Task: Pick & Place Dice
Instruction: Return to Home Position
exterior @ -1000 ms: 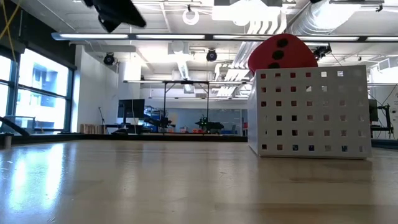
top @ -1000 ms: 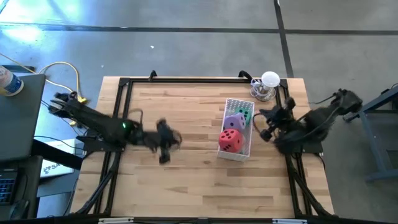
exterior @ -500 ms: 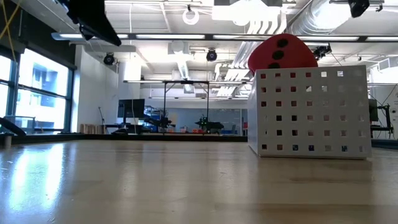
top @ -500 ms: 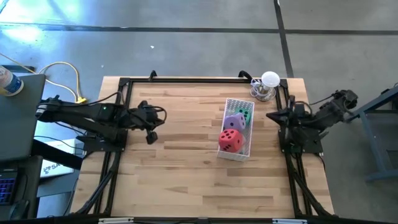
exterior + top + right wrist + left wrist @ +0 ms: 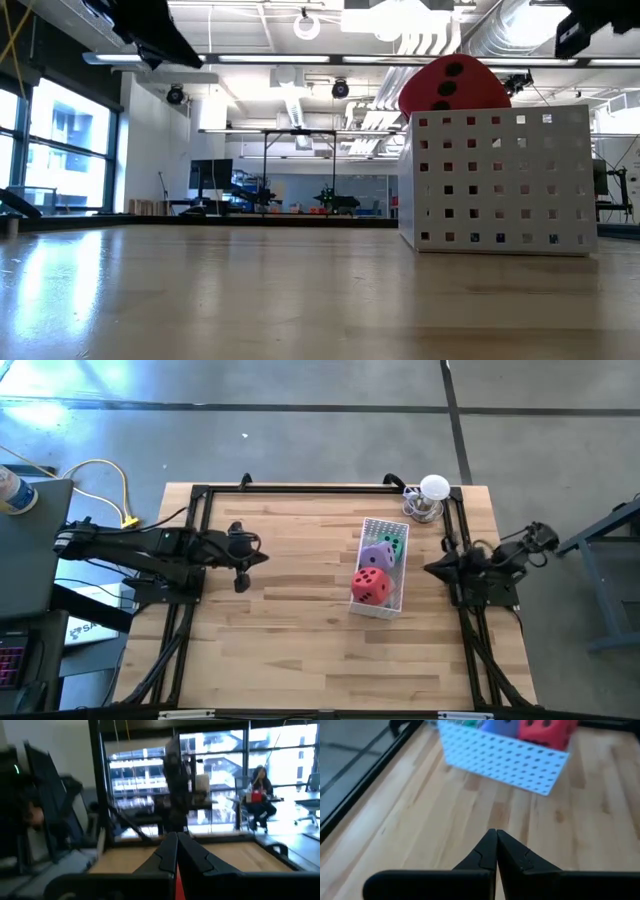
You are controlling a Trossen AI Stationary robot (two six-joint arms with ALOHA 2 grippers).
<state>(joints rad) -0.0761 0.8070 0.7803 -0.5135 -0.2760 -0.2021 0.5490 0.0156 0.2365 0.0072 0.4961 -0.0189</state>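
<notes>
**Left gripper** [image 5: 496, 834]: fingers pressed tip to tip, holding nothing. It is raised over the left part of the table [image 5: 300, 650].

**White bin** [image 5: 376, 611]: straight ahead of the left gripper and well apart from it, with one perforated long wall turned toward the fingertips.

**Red die** [image 5: 372, 585]: inside the bin, at the end nearer the table's front edge, standing above the rim.

**Purple die** [image 5: 377, 554]: inside the bin, just behind the red die.

**Green die** [image 5: 393, 544]: inside the bin beside the purple die, partly hidden.

**Right gripper** [image 5: 175, 836]: fingers closed together, empty. It sits at the table's right edge, near the bin's other long wall, so the bin lies between the two grippers.
</notes>
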